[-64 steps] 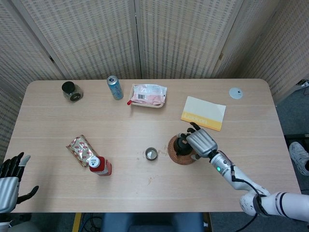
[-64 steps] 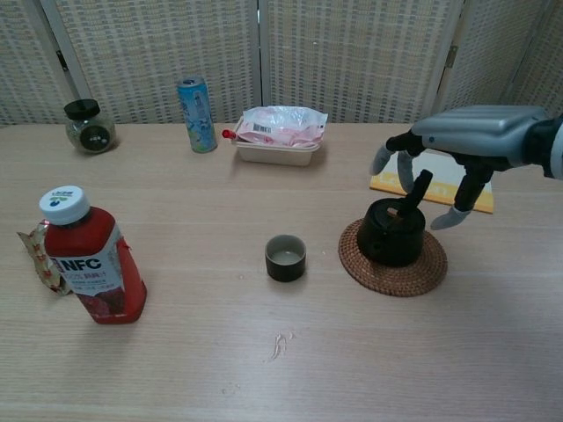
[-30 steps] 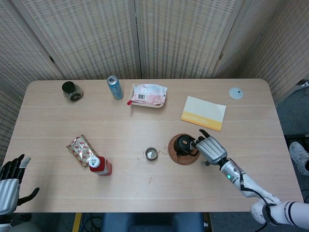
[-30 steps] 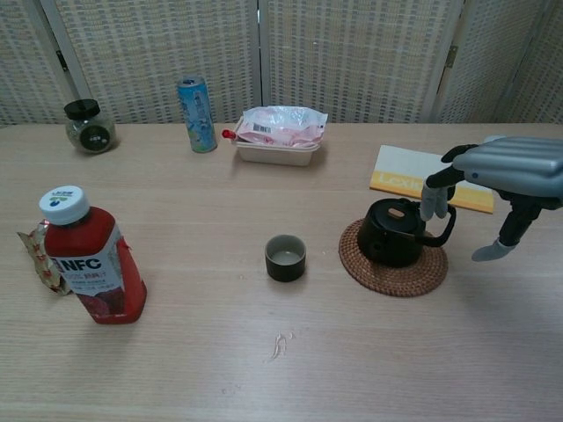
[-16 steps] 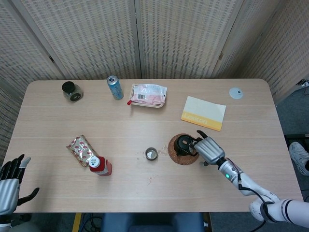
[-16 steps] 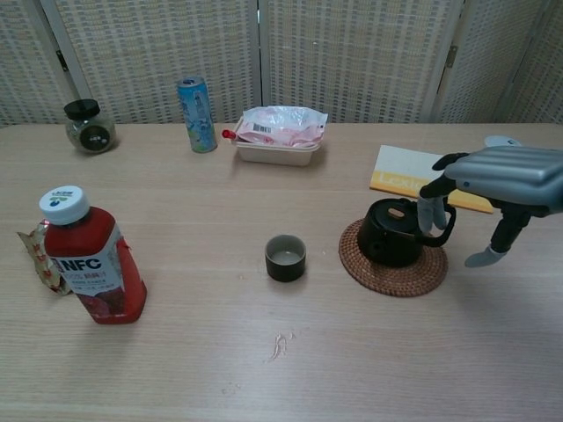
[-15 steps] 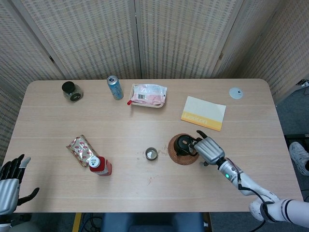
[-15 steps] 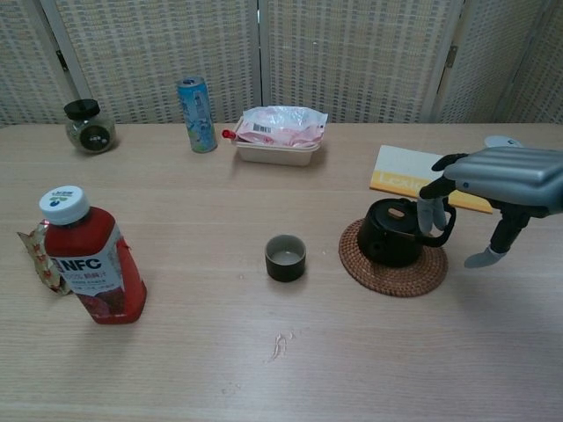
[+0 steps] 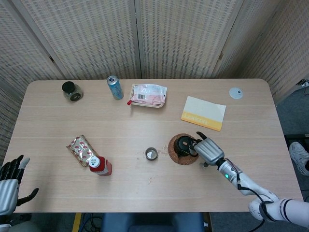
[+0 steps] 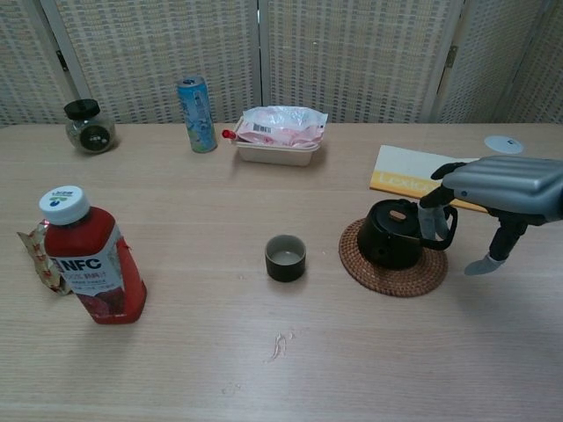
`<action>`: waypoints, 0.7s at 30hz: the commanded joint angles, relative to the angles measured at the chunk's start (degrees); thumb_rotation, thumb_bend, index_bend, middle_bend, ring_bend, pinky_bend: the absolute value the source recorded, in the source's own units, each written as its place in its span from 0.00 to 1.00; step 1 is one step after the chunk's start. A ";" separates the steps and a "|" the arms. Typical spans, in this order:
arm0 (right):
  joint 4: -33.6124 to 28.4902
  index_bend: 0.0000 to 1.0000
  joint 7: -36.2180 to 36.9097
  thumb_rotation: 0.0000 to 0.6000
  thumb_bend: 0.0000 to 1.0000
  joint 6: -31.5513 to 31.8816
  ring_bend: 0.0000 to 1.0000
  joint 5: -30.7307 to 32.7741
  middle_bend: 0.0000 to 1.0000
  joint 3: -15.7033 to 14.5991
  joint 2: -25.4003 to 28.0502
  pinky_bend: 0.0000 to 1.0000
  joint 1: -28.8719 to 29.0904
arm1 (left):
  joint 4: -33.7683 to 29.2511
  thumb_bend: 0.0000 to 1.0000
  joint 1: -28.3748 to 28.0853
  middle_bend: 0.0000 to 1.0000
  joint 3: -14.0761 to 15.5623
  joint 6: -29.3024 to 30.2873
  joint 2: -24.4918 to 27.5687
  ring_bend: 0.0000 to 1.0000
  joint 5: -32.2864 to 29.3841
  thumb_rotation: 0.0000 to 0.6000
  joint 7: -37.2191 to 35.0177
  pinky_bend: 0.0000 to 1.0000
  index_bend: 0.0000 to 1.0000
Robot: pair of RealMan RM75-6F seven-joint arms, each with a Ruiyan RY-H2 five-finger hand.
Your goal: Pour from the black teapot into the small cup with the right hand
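Table [image 9: 145,125] carries everything, with the black teapot [image 10: 392,234] on its woven coaster [image 10: 393,264]. Over the last second I've brought my right hand [image 10: 501,189] lower beside it, fingers hooking the handle, not yet closed. Small cup [image 10: 285,258] sits just left of the teapot; yellow booklet [image 10: 400,179] lies behind, nothing blocks.

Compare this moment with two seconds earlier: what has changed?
The right hand came off the top of the black teapot, dropped to its handle side and reached fingers into the handle; not clearly gripping. The teapot stayed on its woven coaster; the small cup and the left hand are unchanged.
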 commanded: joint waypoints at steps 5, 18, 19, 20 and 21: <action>0.46 0.46 0.01 1.00 0.00 -0.48 0.34 -0.36 0.48 -0.10 -0.37 0.08 0.00 | 0.18 0.21 0.10 0.00 0.01 0.00 -0.05 0.00 -0.10 1.00 -0.16 0.00 0.03; 2.03 0.47 0.17 1.00 0.00 -1.16 0.34 -0.47 0.49 -0.20 -1.01 0.08 -0.30 | 0.52 0.21 0.11 0.00 -0.01 -0.14 -0.24 0.00 -0.15 1.00 -0.43 0.00 0.03; 2.08 0.47 0.17 1.00 0.00 -1.22 0.34 -0.50 0.49 -0.25 -1.02 0.08 -0.33 | 0.55 0.21 0.10 0.00 -0.03 -0.15 -0.24 0.00 -0.17 1.00 -0.43 0.00 0.03; 2.12 0.47 0.16 1.00 0.00 -1.28 0.34 -0.53 0.49 -0.30 -1.03 0.08 -0.35 | 0.57 0.21 0.10 0.00 -0.06 -0.17 -0.25 0.00 -0.21 1.00 -0.44 0.00 0.03; 2.19 0.48 0.15 1.00 0.00 -1.33 0.34 -0.57 0.49 -0.38 -1.06 0.08 -0.41 | 0.59 0.21 0.08 0.00 -0.07 -0.22 -0.26 0.00 -0.27 1.00 -0.46 0.00 0.03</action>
